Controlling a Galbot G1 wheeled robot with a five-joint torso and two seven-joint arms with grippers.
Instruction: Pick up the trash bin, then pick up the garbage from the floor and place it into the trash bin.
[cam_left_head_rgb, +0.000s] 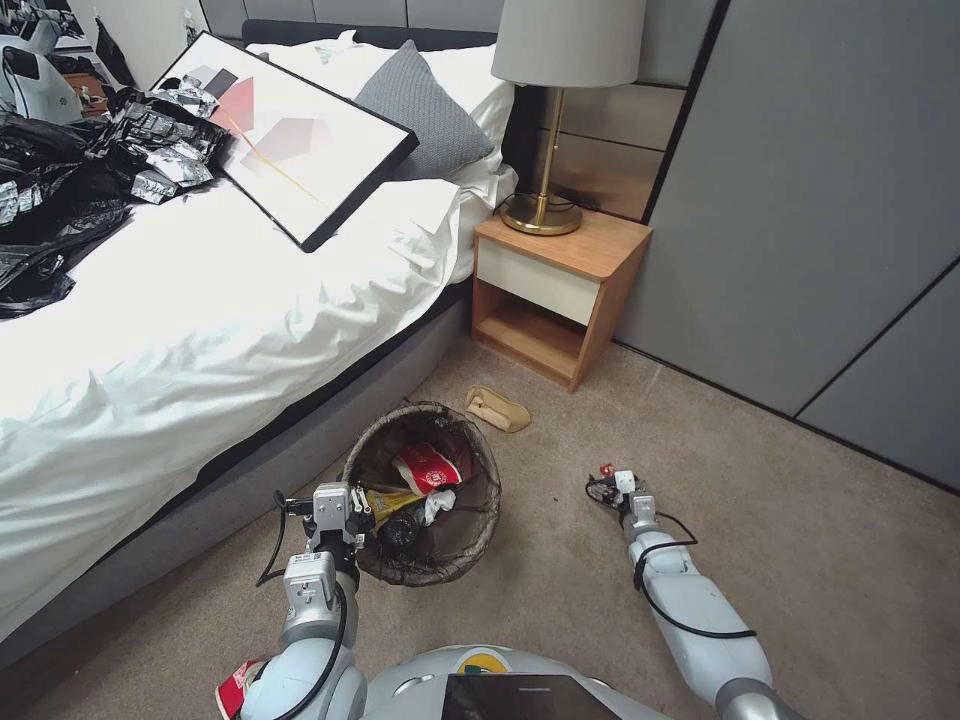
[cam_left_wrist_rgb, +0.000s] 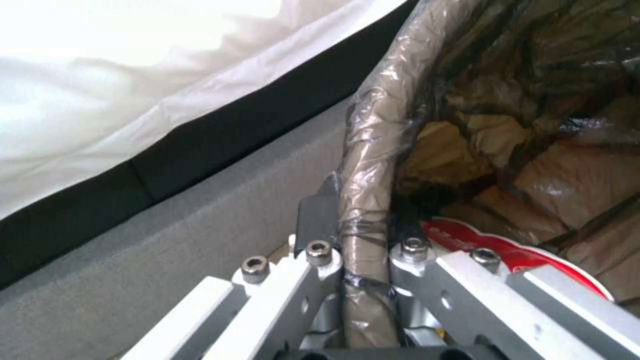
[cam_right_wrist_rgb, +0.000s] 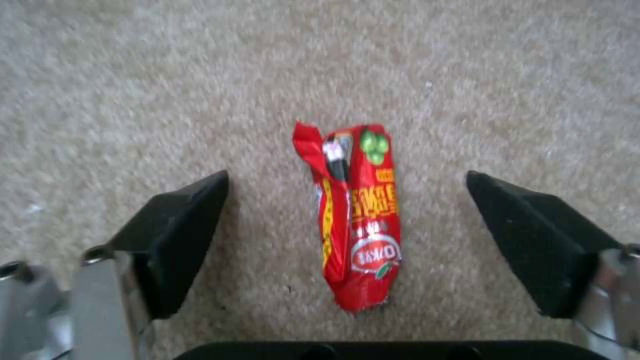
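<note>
The trash bin (cam_left_head_rgb: 478, 525), lined with a brown bag, is beside the bed, and my left gripper (cam_left_head_rgb: 360, 517) is shut on its left rim (cam_left_wrist_rgb: 363, 235). Inside lie a red-and-white cup (cam_left_head_rgb: 430, 468), a yellow wrapper and white tissue. To the bin's right, my right gripper (cam_left_head_rgb: 606, 486) is low over the carpet, open, its black fingers (cam_right_wrist_rgb: 180, 240) standing either side of a red snack wrapper (cam_right_wrist_rgb: 360, 220) lying flat between them. A tan flat packet (cam_left_head_rgb: 497, 408) lies on the floor beyond the bin. A red-and-white piece (cam_left_head_rgb: 234, 688) shows by my left arm.
The white bed (cam_left_head_rgb: 200, 330) with its grey base runs along the left. A wooden nightstand (cam_left_head_rgb: 560, 290) with a lamp stands at the back. Grey wall panels (cam_left_head_rgb: 820, 220) close the right side. Open carpet stretches right of my right arm.
</note>
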